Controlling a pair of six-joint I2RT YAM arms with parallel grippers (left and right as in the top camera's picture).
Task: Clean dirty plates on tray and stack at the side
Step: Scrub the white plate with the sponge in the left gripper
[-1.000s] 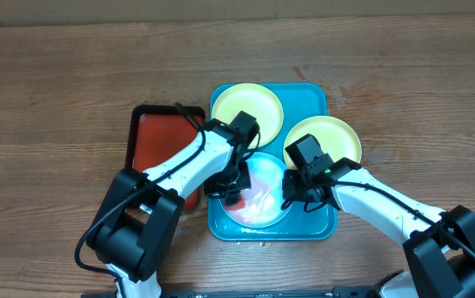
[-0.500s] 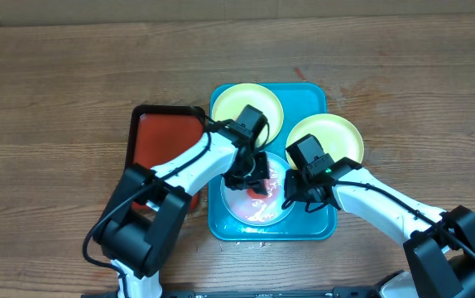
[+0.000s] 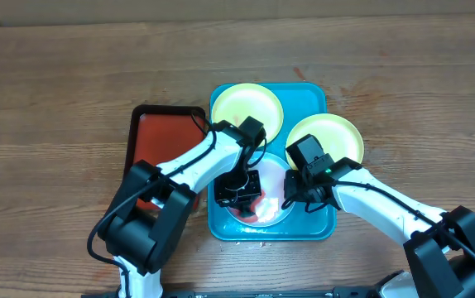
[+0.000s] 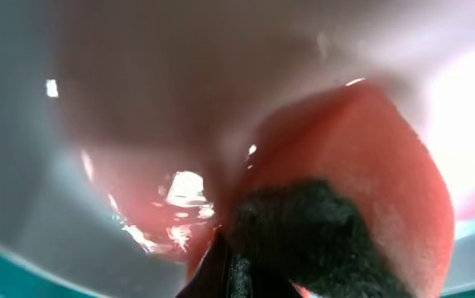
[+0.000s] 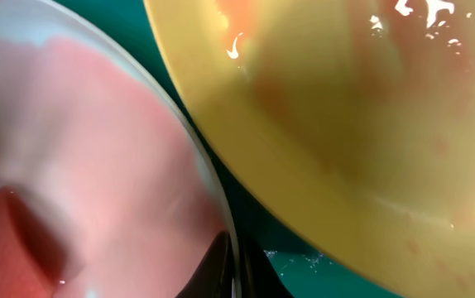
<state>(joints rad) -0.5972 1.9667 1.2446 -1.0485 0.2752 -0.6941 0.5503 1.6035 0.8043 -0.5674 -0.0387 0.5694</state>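
The blue-white plate (image 3: 272,180) lies flat, face up, in the near half of the tray (image 3: 310,98). It is round, so it has no long axis. The long axis of the tray runs away from the arms' bases.

The left gripper (image 3: 242,197) stands over the left part of this plate. It pinches a red sponge (image 3: 256,205), and the left wrist view shows the sponge pressed against the wet plate surface. The right gripper (image 3: 288,201) is at the plate's right edge. In the right wrist view its jaws are closed on the rim, one on each side.

The far yellow plate (image 3: 246,112) lies flat in the tray's far left corner, beyond the left gripper. The right yellow plate (image 3: 324,136) lies just beyond the right gripper, overhangs the tray's right rim, and carries faint orange smears.

The red tray (image 3: 156,136) sits on the table (image 3: 72,99), just beside the tray's left edge and under the left arm.
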